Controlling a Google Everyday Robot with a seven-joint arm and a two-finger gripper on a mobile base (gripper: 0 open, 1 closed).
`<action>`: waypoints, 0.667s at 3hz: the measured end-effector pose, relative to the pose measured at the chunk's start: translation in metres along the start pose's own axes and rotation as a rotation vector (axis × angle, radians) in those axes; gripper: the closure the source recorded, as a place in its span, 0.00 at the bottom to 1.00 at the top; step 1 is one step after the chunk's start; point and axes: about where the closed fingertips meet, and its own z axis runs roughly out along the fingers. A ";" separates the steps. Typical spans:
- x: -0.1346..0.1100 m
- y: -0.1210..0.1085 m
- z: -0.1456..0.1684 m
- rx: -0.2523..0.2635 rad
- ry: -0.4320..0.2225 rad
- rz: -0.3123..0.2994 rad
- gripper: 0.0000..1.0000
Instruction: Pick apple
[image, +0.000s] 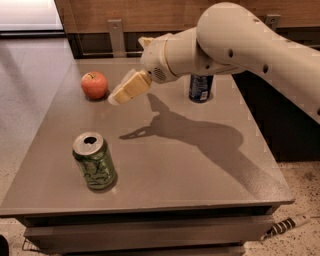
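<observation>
The apple (94, 84) is small, round and orange-red, and sits on the grey table (165, 165) at the far left. My gripper (116, 98) hangs above the table just right of the apple, its tip pointing down-left toward it, a short gap away and not touching. The white arm reaches in from the upper right. The gripper holds nothing that I can see.
An opened green can (94, 160) stands at the front left of the table. A blue can (200, 88) stands at the back, partly behind the arm. A wooden wall panel with metal brackets runs behind the table. A cable lies on the floor at the lower right.
</observation>
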 end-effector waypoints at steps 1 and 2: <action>0.020 -0.002 0.062 -0.072 -0.031 0.046 0.00; 0.034 0.003 0.093 -0.100 -0.075 0.082 0.00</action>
